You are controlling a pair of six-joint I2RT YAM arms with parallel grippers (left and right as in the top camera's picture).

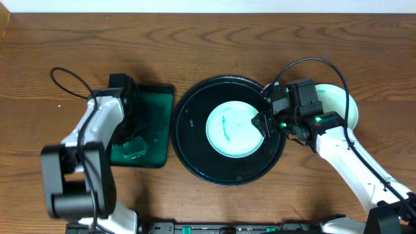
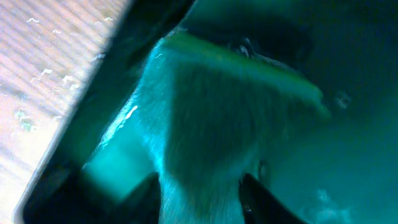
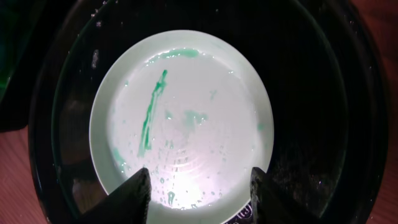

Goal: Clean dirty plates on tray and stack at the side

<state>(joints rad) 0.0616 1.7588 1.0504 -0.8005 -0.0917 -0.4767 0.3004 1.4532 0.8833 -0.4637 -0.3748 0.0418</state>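
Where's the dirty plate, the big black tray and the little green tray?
dirty plate point(image 1: 233, 129): overhead view, the middle of its smeared face.
black tray point(image 1: 192, 140): overhead view, bare floor left of the plate.
green tray point(image 1: 156, 123): overhead view, its bare right side.

left arm point(image 1: 97, 125): white links, black joints, black cable loop point(image 1: 54, 78) | right arm point(image 1: 344, 153): white links, green indicator light point(image 1: 283, 122) | right gripper point(image 3: 199, 180): black fingers point(image 3: 135, 193)

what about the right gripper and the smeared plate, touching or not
cannot tell: right wrist view has the open right gripper over the plate at its near rim, but its height above it isn't shown
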